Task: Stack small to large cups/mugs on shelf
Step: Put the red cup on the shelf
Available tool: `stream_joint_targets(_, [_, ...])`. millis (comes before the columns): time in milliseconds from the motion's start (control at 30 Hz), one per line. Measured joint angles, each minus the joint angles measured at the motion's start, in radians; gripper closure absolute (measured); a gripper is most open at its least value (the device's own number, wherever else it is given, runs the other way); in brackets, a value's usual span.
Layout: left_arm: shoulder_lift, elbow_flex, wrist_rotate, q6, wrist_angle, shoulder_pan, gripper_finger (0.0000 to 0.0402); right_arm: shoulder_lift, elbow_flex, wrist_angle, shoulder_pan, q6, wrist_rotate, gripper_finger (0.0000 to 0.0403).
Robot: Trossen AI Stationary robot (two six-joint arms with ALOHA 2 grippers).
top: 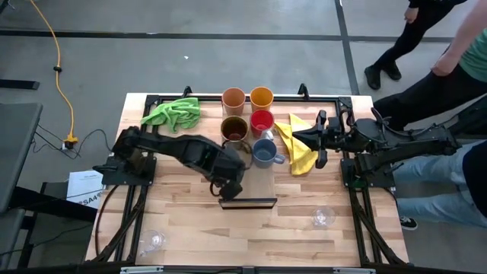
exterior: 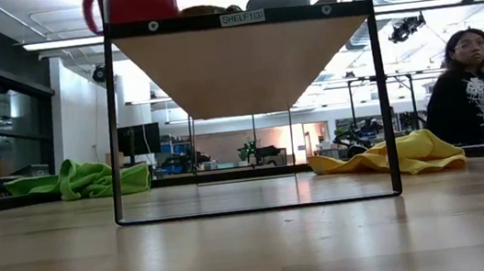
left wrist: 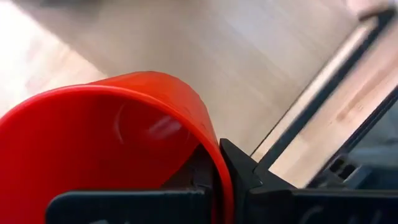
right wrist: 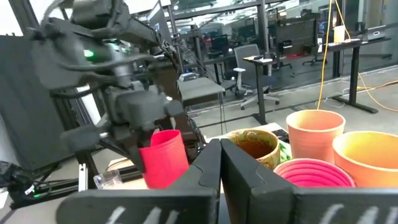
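The shelf (top: 255, 185) stands mid-table as a raised board on a black frame; the low view shows its underside (exterior: 247, 61). On it stand a peach tumbler (top: 233, 98), an orange tumbler (top: 261, 97), a brown mug (top: 234, 128), a red mug (top: 262, 122) and a grey-blue mug (top: 264, 153). My left gripper (top: 230, 186) is over the shelf's near left corner, shut on a second red mug (left wrist: 106, 149), which it hides from above. My right gripper (top: 308, 141) is shut and empty at the shelf's right side, over a yellow cloth (top: 300, 152). My left gripper holds the second red mug by its rim (left wrist: 214, 168), one finger inside the mug and one finger (left wrist: 239, 171) outside. It comes from above, as the right wrist view (right wrist: 165, 158) shows. The mug's base is at the shelf top (exterior: 129, 6); whether it rests there I cannot tell.
A green cloth (top: 173, 113) lies at the table's far left. Two small clear glasses stand on the table near its front edge, one at the left (top: 156, 241) and one at the right (top: 323, 217). People stand and sit beyond the table's right side (top: 441, 68).
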Motion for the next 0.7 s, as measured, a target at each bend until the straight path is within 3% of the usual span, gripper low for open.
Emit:
stream_joint_targets(267, [0.015,0.001,0.015,-0.148,0.042,0.060,0.0401,0.001,0.000,-0.016,0.000,-0.001,0.000,0.0403])
stream_joint_targets(700, [0.075,-0.005,0.019,-0.130,0.068,0.103,0.0401,0.000,0.000,-0.025,0.000,-0.001,0.000,0.0403])
